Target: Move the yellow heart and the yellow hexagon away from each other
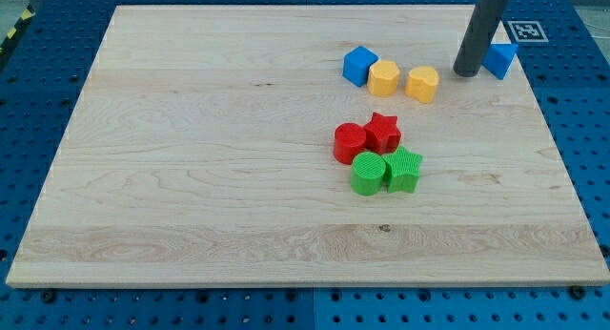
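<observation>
The yellow hexagon (384, 78) and the yellow heart (423, 84) lie side by side near the view's top right, with a small gap between them; the hexagon is on the left. My tip (466, 72) rests on the board just right of the yellow heart, a short way from it and not touching it. A blue triangle (500, 59) lies right behind the rod on its right side.
A blue cube (359, 65) touches the hexagon's left side. Lower, in the middle, a red cylinder (350, 142), a red star (382, 132), a green cylinder (368, 173) and a green star (404, 169) form a tight cluster. The wooden board (191, 158) sits on a blue pegboard.
</observation>
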Tool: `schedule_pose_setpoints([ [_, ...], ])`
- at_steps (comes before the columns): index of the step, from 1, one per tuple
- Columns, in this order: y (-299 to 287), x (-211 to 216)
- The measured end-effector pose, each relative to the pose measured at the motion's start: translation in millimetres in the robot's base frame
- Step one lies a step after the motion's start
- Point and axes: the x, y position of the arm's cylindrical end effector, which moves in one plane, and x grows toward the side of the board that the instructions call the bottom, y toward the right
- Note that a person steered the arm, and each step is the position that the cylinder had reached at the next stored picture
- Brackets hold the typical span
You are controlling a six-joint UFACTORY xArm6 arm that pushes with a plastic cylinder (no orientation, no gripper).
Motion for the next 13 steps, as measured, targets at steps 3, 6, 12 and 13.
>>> schedule_pose_setpoints([
  [3,-59,13],
  [6,-62,2],
  [12,-84,15],
  [13,-80,20],
])
